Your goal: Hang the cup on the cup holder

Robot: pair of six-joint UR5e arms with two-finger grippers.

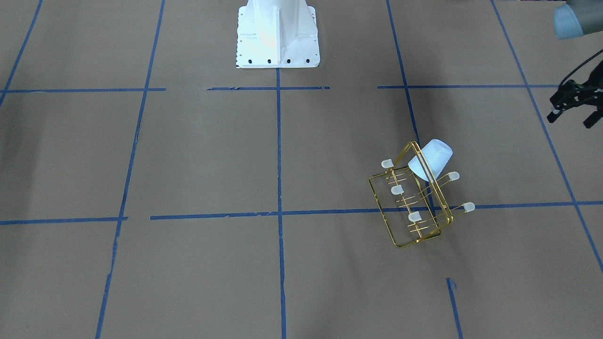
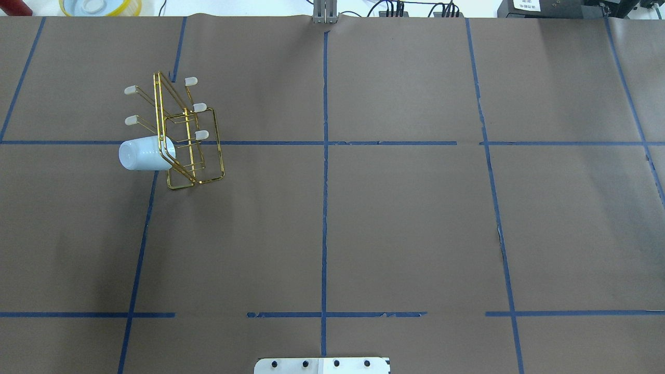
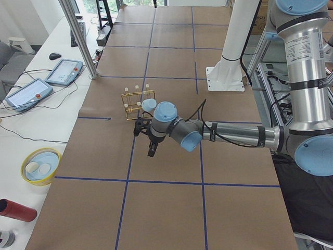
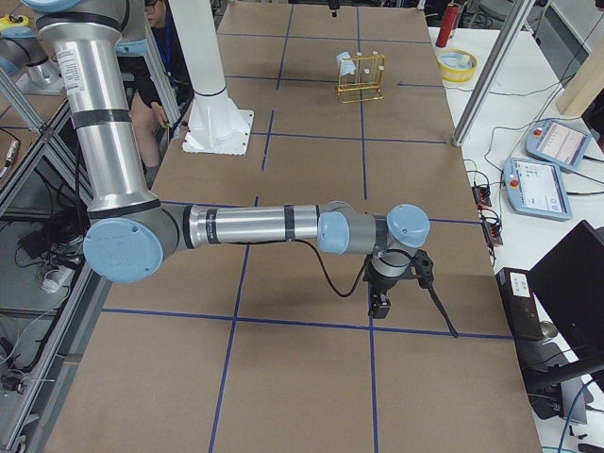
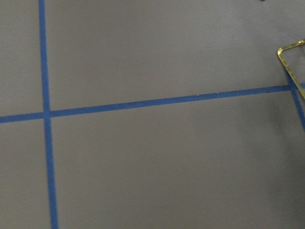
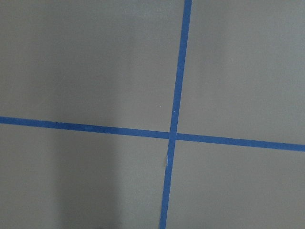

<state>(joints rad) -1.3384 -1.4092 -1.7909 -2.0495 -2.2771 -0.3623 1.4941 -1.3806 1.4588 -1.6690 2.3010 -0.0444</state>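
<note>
Sideways, cup points base leftward; left claw spread, right claw spread too.

The cup is plain pale blue. The rack is gold wire, its prongs tipped with milky white caps. The bench is brown, gridded with blue tape lines. The pedestal is white.

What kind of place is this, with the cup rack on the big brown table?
Probably a robot lab: robot arms work at a table marked with blue tape lines, with control tablets beside it.
</note>
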